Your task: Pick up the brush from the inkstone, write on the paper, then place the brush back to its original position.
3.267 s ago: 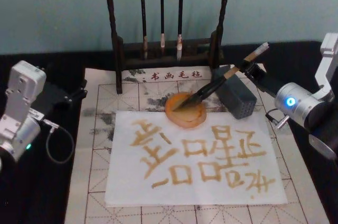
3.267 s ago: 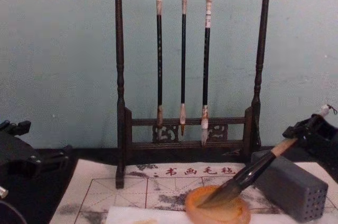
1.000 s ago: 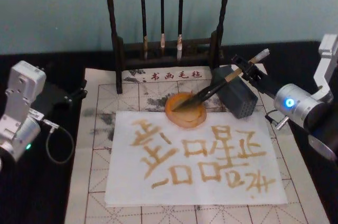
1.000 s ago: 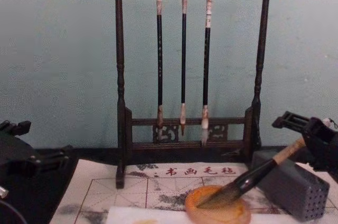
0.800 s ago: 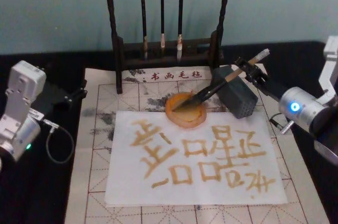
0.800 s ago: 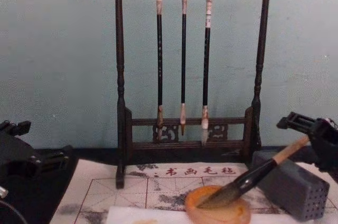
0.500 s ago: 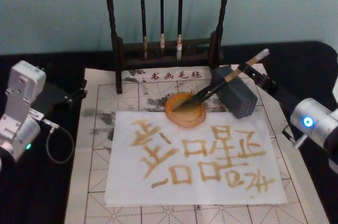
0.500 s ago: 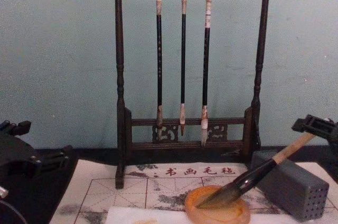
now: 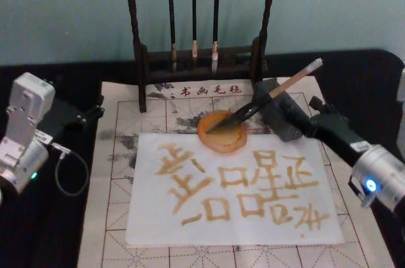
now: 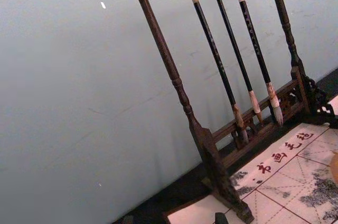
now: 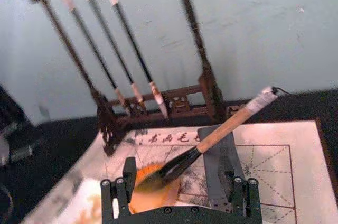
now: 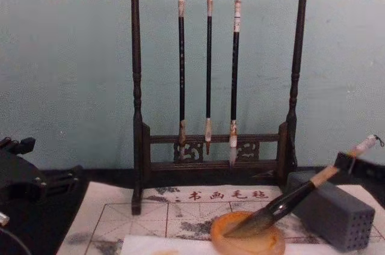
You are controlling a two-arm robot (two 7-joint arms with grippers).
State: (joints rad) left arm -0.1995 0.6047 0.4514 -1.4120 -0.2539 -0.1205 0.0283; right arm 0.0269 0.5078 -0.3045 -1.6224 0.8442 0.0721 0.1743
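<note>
The brush (image 9: 272,96) lies slanted, its dark bristles in the round orange inkstone (image 9: 221,136) and its tan handle propped on the grey block (image 9: 285,116). In the chest view the brush (image 12: 289,198) rises from the inkstone (image 12: 246,240) toward the right. My right gripper (image 9: 313,121) is open, apart from the brush, just right of the block. Its wrist view shows both fingers (image 11: 129,174) spread, with the brush (image 11: 222,129) lying beyond them. The paper (image 9: 234,217) carries several amber characters. My left gripper (image 9: 82,116) stays parked at the left.
A dark wooden rack (image 9: 193,59) with three thin hanging brushes stands behind the inkstone. A gridded felt mat (image 9: 120,173) lies under the paper. The grey block (image 12: 331,213) sits right of the inkstone. Black table surface flanks the mat.
My right gripper has let go of the brush handle and pulled back to the right and toward me. The brush stays resting on the inkstone and the block. The left arm has not moved.
</note>
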